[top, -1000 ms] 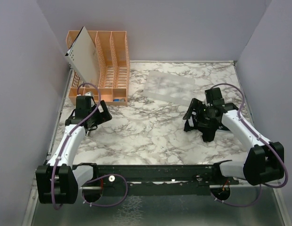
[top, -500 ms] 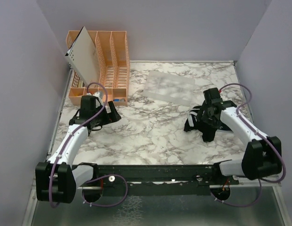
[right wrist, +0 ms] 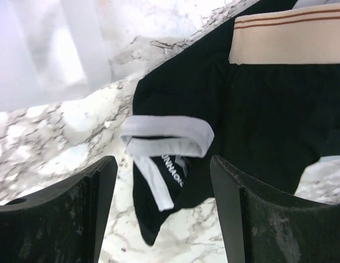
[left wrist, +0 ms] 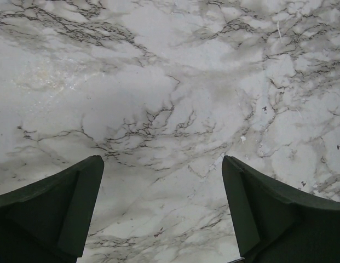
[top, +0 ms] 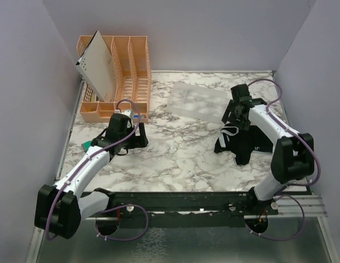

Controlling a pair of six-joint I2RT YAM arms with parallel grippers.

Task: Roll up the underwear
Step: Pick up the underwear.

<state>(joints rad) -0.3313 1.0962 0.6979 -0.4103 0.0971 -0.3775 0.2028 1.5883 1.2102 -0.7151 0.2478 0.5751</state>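
The underwear [top: 247,146] is a crumpled black pile at the right of the marble table. The right wrist view shows two garments in it: one with a white waistband [right wrist: 168,135] folded over at its edge, one with a tan band [right wrist: 284,36] at the top right. My right gripper [top: 236,116] hovers just behind the pile's far left edge. Its jaws [right wrist: 163,164] are open, with the white-banded corner below and between them and nothing gripped. My left gripper [top: 136,137] is open above bare marble [left wrist: 161,161] at the left, well apart from the cloth.
An orange slotted rack [top: 127,71] with a pale perforated panel [top: 98,64] leaning in it stands at the back left. A translucent plastic sheet [top: 196,101] lies at the back centre, close to the pile [right wrist: 44,49]. Purple walls close in both sides.
My right gripper has pulled back off the pile toward the far edge and its jaws have narrowed somewhat. My left arm has swung rightward toward the table's middle, still open.
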